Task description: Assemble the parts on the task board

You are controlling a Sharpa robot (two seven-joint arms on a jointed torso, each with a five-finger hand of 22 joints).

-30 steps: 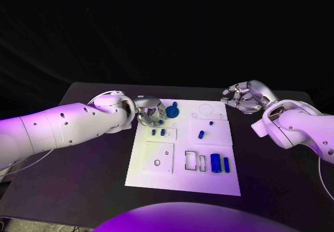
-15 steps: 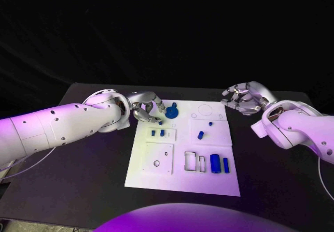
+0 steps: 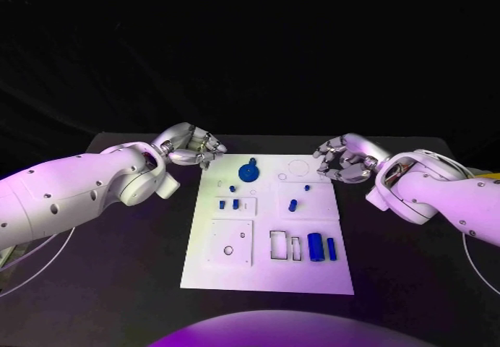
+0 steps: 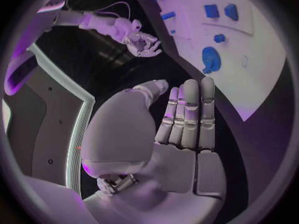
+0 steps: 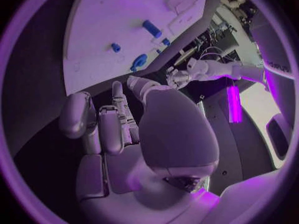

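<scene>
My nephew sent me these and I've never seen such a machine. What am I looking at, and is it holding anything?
It is a robot with two white arms, each ending in a silver robot hand. The wide picture looks down from its head at a black table. The round pictures come from cameras at each wrist. On the table lies a white board carrying small blue parts. The left robot hand and right robot hand hover by the board's far corners, holding nothing.

The head camera looks down at a slant on the task board (image 3: 269,246) from the near side. Each wrist camera sits close behind its own palm, and both share the board's far end.
</scene>
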